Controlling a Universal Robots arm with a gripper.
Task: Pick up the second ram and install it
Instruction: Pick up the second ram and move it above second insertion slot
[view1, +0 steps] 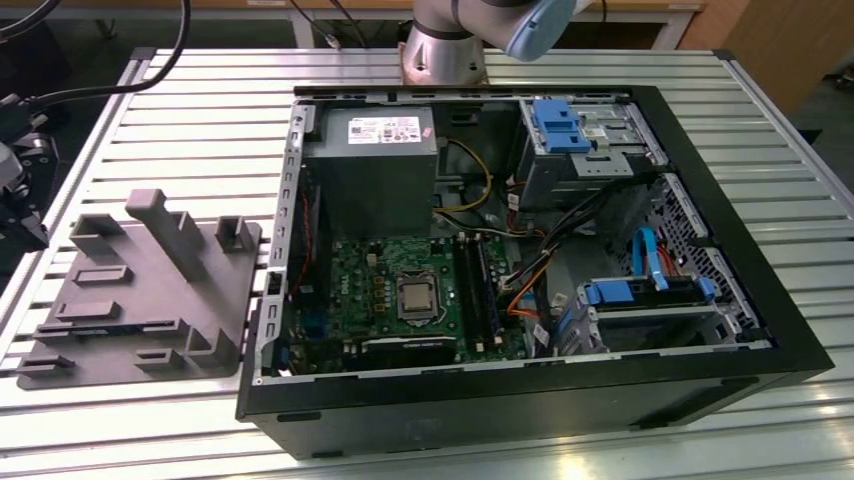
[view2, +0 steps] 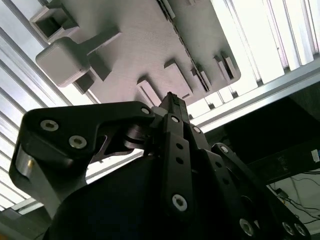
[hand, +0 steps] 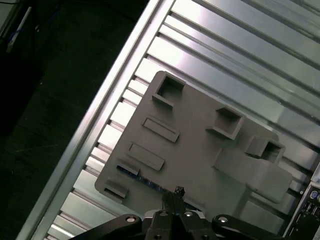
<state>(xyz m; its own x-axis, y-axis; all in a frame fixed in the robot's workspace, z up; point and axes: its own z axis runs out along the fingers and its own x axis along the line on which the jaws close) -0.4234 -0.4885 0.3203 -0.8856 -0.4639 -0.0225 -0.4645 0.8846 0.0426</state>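
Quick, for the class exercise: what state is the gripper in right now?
The gripper: shut, holding nothing, pointed toward the grey holder tray, where the second ram lies.

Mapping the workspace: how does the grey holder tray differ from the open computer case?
The holder tray is light grey; the computer case is black. The tray is a low plate with raised blocks and pockets; the case is a deep box packed with boards and cables. The tray is the smaller, at the exterior view's left of the case. Both lie on the slatted metal table.
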